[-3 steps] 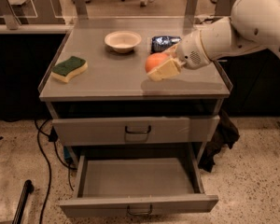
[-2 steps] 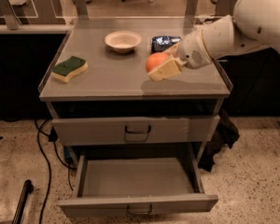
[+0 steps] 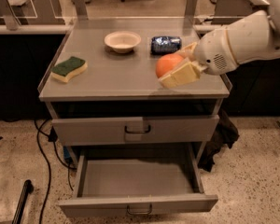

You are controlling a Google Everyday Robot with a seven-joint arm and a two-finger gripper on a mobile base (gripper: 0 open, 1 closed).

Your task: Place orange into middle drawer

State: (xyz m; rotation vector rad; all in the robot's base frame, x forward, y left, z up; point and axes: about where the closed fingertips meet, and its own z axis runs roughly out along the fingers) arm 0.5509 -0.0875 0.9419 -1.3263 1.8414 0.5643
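Jaws clamped on the orange: one cream finger lies across its near side, the other shows just behind it, and the whole lot sits over the front right part of the counter, a little inside the front edge. The fruit is clear of the surface, not resting on it. By the look of it this is a firm, round, fairly weighty fruit with smooth, slightly shiny skin. It should take a squeeze, but it could slip out of flat pads if the hold sits off centre. A grip across the widest part, as this seems to be, is the safe one, and once released it will likely roll on a flat drawer floor. Outward now: the white arm comes in from the right and is cut off by the frame edge. Behind the fruit sits a dark blue packet, label unreadable, then a cream bowl further left and a sponge near the left edge. Below, the upper drawer is shut, and the middle drawer is pulled out, grey floor showing, well below the fruit. Finger and wrist hide the orange's right side, and the gap under the counter top is in deep shadow.
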